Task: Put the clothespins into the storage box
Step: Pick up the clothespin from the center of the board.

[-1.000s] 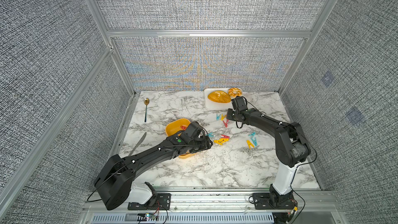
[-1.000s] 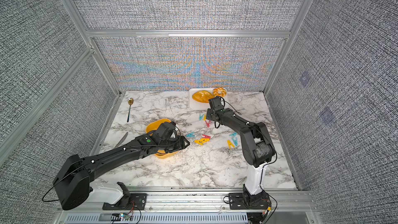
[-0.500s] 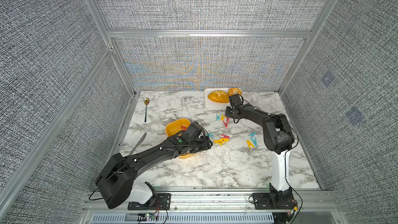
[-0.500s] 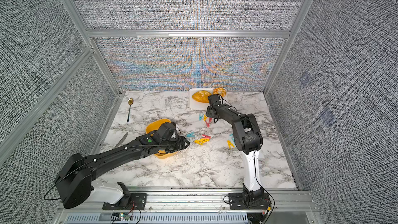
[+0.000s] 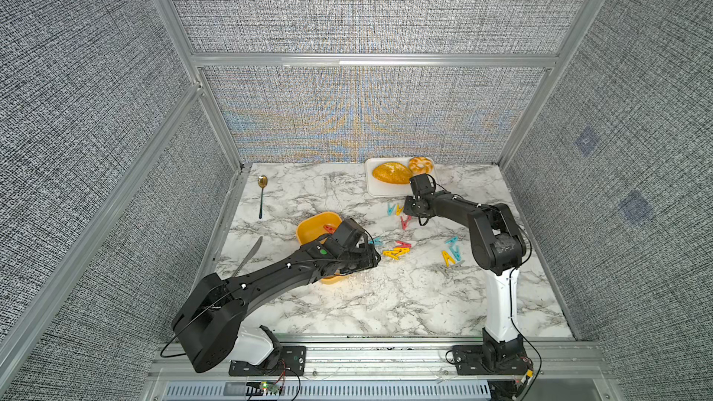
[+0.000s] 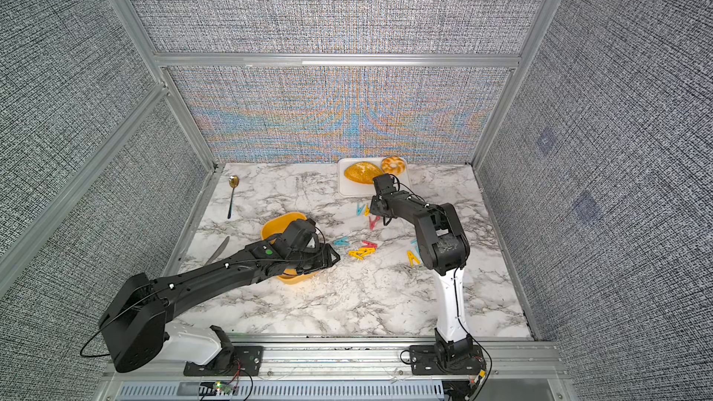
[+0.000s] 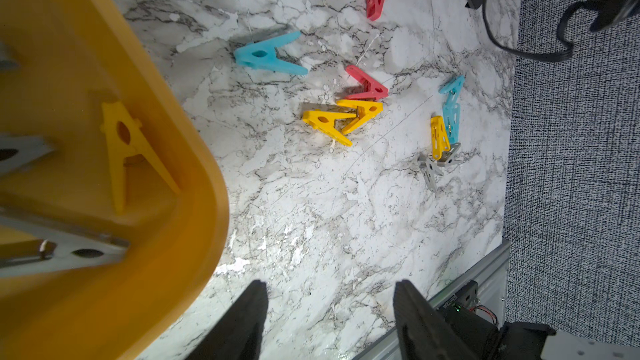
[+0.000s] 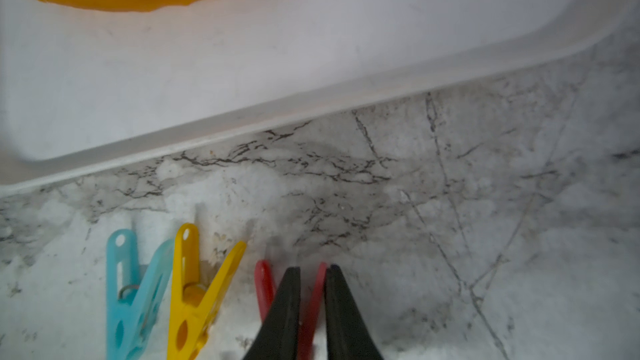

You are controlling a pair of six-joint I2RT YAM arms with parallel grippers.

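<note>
The yellow-orange storage box (image 5: pixel 308 221) (image 7: pixel 207 181) sits left of centre, with a yellow clothespin (image 7: pixel 123 143) and grey ones (image 7: pixel 79 252) inside. My left gripper (image 7: pixel 330 285) (image 5: pixel 370 260) hangs open just past the box's near right corner, nothing between its fingers. On the marble beyond it lie a teal clothespin (image 7: pixel 266 55), a red one (image 7: pixel 369 83), two yellow ones (image 7: pixel 332 122) and a mixed cluster (image 7: pixel 443 140). My right gripper (image 8: pixel 313 268) is shut on one leg of a red clothespin (image 8: pixel 263 282) (image 5: pixel 404 221), beside a yellow (image 8: pixel 194 299) and a teal one (image 8: pixel 128 299).
A white tray (image 5: pixel 376 189) (image 8: pixel 311 98) with a bread loaf (image 5: pixel 389 173) and a ring roll (image 5: pixel 421 165) lies just behind the right gripper. A gold spoon (image 5: pixel 262 194) and a knife (image 5: pixel 249 254) lie along the left edge.
The right arm's elbow has swung in toward the middle while its gripper came down onto the red clothespin and its jaws narrowed on it. The left arm has hardly moved.
</note>
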